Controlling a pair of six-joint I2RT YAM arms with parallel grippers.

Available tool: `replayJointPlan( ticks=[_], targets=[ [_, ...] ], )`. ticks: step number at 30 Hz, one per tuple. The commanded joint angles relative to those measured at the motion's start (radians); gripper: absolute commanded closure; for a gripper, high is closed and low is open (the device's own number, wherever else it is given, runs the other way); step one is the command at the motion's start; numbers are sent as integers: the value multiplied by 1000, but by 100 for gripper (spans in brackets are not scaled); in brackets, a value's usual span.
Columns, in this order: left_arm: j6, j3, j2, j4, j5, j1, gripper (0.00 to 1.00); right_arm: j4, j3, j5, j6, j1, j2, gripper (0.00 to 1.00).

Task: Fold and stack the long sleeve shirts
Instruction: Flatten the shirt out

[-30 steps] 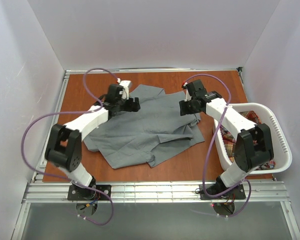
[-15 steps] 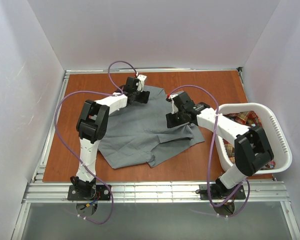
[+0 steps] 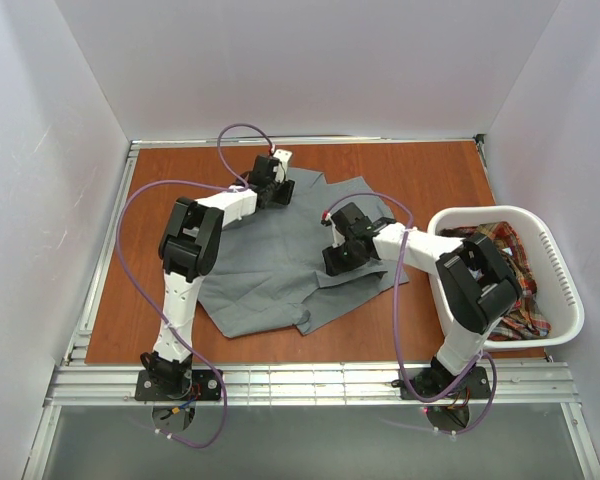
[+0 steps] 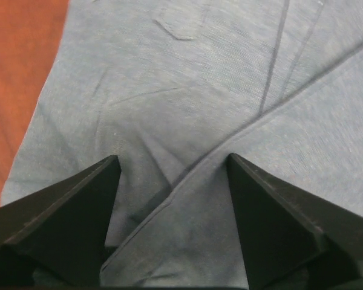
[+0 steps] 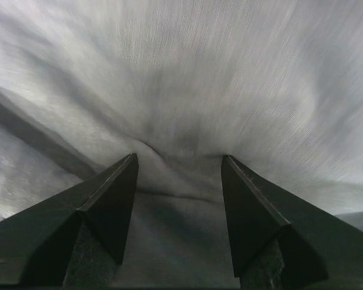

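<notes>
We are looking at the grey shirt (image 3: 265, 275), which is lying spread and rumpled across the middle of the brown table (image 3: 430, 170), its right-hand part turned over onto itself. Our left gripper (image 4: 172, 160) is reaching down onto the shirt's far edge. Its jaws are standing apart, straddling a diagonal fold of the grey cloth without closing on it, and a strip of bare table is showing just to the left of the cloth. Our right gripper (image 5: 178, 158) is sitting on the shirt's right side, and its jaws are half open, pressing into the grey cloth, with creases fanning away from them. The plaid shirt (image 3: 515, 265) is lying crumpled inside the white basket (image 3: 570, 300), which is standing at the table's right edge, near the grey shirt.
</notes>
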State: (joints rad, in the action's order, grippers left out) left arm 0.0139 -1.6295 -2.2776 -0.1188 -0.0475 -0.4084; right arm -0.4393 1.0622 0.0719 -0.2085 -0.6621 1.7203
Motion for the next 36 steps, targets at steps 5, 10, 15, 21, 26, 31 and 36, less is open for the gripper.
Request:
replayJointPlan(
  ticks=[5,10,15,21,26,31,36],
  targets=[
    [-117,-53,-54,-13,33,118,14,10,-93,78,-48,-5,42,47],
    [-204,-87,-100,-19,87,180,11,5,-123,75,-42,-4,33,47],
    [-310,-135,-134,-67,60,256,10,5,-131,80,-39,-5,28,47],
    [-292,-145,-63,-67,-51,287,7,7,-108,85,-32,-5,24,46],
    [-207,-61,82,-24,46,246,6,-7,-42,72,-20,-5,5,47],
    [-32,71,233,-22,-18,85,6,-56,62,13,3,-2,-14,47],
    [-45,178,300,-25,-14,-16,6,-91,125,-61,-5,36,-102,46]
  ],
)
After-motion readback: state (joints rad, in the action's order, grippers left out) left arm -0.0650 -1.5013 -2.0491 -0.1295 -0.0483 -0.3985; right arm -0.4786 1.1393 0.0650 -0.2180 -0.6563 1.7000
